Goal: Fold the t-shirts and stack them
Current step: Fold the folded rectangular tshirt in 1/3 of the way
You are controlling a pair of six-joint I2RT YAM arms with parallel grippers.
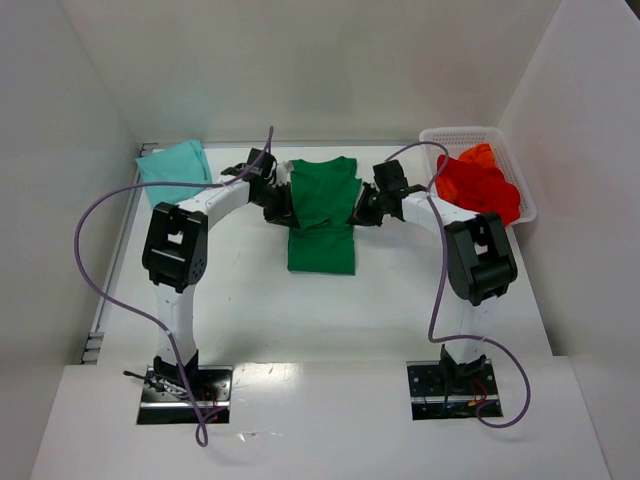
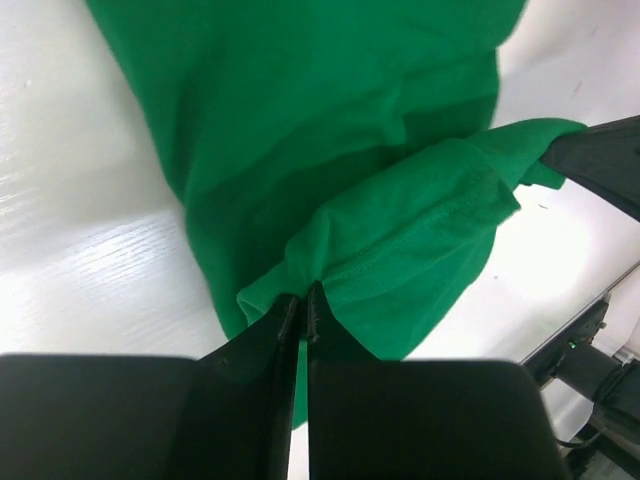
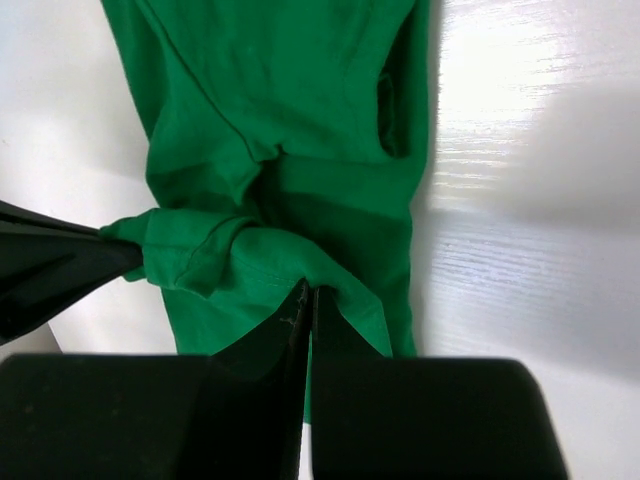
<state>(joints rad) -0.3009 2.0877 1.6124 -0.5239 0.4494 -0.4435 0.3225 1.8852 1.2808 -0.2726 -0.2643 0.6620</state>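
Well left of the dark green short-sleeved cloth t-shirt point(image 1: 322, 215), which was spread at the middle of the white table point(image 1: 300, 320), a pale teal cloth t-shirt point(image 1: 175, 170) was seen folded into a square. At the green shirt's left edge the left gripper point(image 2: 302, 300) was found with its black fingers pressed almost together on a raised fold of the cloth, a hairline slit being left between them. At the shirt's right edge the right gripper point(image 3: 305, 295) was clamped tight on the matching fold, so a crosswise fold was judged to be in hand. Further right of the shirt, bright red cloth t-shirts point(image 1: 480, 185) were heaped in a white plastic mesh basket point(image 1: 455, 133). A skewed fold was judged the main risk, should the looser left pinch let its side drop first. A sagging lower layer was also feared if only the top layer had been caught. A knock between the two close wrists could not be ruled out. From above, both sets of fingertips were masked by the wrists. How many layers were pinched could not be told, the shirt's outline was cut off in both wrist views, and the red shirts could not be counted.
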